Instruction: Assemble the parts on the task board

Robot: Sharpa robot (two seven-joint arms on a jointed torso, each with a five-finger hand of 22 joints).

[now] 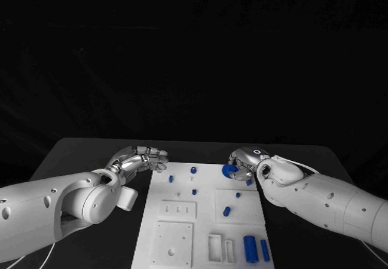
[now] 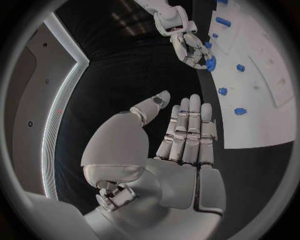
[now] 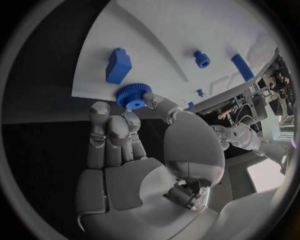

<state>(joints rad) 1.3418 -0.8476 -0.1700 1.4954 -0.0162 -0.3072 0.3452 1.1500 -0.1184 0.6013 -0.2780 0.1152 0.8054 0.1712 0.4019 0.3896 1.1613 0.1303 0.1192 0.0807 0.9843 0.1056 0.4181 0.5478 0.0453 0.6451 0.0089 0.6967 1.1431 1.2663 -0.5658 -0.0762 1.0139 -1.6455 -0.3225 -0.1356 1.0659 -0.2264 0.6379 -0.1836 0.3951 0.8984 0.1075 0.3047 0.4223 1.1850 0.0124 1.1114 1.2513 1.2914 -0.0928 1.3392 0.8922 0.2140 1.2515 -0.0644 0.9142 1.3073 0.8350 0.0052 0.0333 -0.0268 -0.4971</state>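
Nearest on the white task board (image 1: 176, 253), two blue cylinders (image 1: 250, 249) are lying side by side beside a recessed slot. Farther along, small blue parts (image 1: 227, 211) are standing scattered on the board. At the far right corner, a blue gear (image 3: 132, 95) is being pinched by the right robot hand (image 1: 245, 163) between thumb and fingertips, just above the board's edge, near a blue block (image 3: 118, 65). The left robot hand (image 1: 141, 161) is being held off the board's far left corner over the black worktop (image 1: 81, 153), fingers straight and holding nothing.
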